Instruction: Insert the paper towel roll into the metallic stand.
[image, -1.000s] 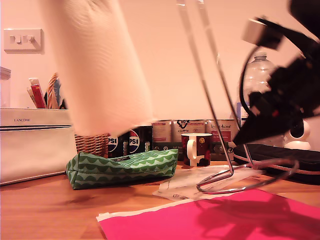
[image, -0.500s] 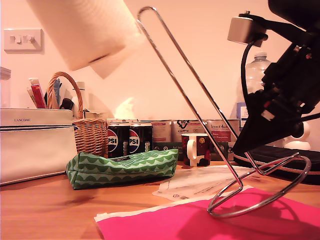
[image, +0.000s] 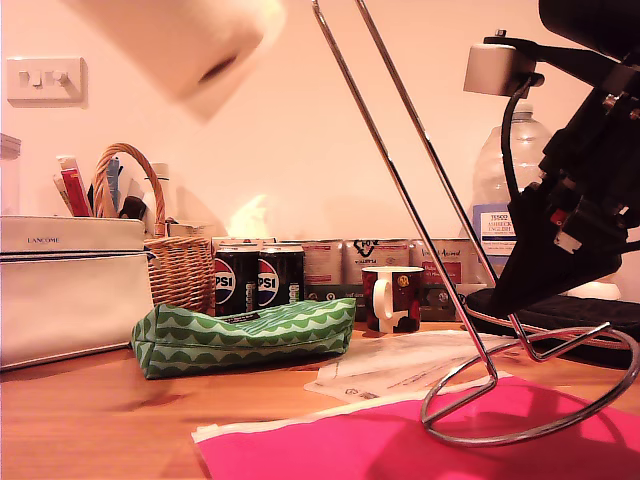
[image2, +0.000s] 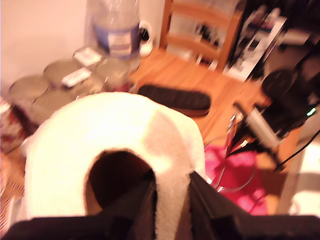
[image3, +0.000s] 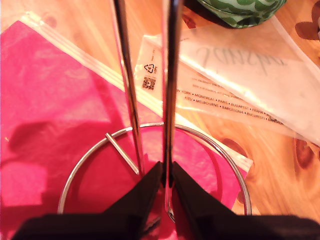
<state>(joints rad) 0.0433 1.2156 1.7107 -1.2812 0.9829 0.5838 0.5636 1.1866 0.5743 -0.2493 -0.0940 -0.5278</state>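
The paper towel roll (image: 185, 40) is held high in the exterior view's upper left, well clear of the table, hollow core (image2: 117, 177) facing the first wrist camera. My first gripper (image2: 170, 200) is clamped on its wall. The metallic stand (image: 470, 300) leans over the pink sheet (image: 380, 445); my second gripper (image3: 166, 182) is closed on one upright wire (image3: 170, 75).

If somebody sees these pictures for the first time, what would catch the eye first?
Probably the metallic stand, tilted toward the exterior view's left with its ring base partly lifted off the pink sheet, my second gripper shut on one rod. Next, the paper towel roll, held high at the exterior view's top left by my first gripper, one of the fingers in its core.
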